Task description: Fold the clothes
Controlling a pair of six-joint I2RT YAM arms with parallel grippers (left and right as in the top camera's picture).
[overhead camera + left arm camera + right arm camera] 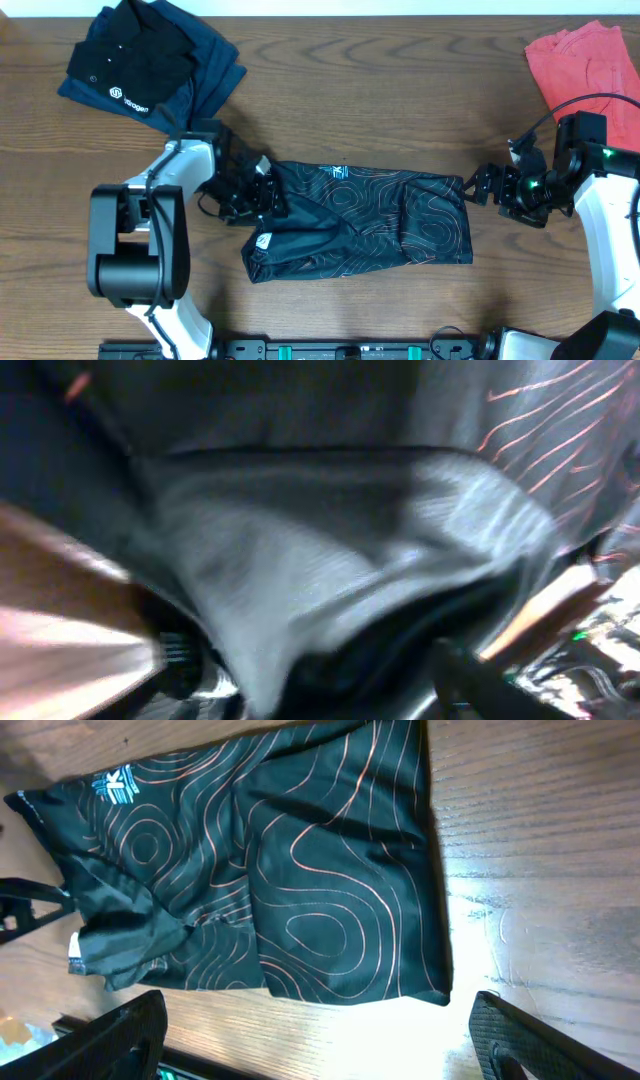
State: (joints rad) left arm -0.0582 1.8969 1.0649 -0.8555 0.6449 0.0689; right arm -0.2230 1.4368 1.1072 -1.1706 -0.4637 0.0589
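One jersey [370,215] (plus other clothes [128,60])

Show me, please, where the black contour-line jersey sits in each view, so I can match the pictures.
Overhead: jersey lies mid-frame on the wooden table.
Left wrist: jersey fills the frame, close and blurred.
Right wrist: jersey spans upper left to centre.
Shared landmark: its orange contour lines, visible in all three.

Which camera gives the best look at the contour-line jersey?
The right wrist view: the jersey fills the frame, sharp, its contour lines clear. Overhead shows it whole but small, the left gripper at one end. The left wrist view shows only blurred fabric.
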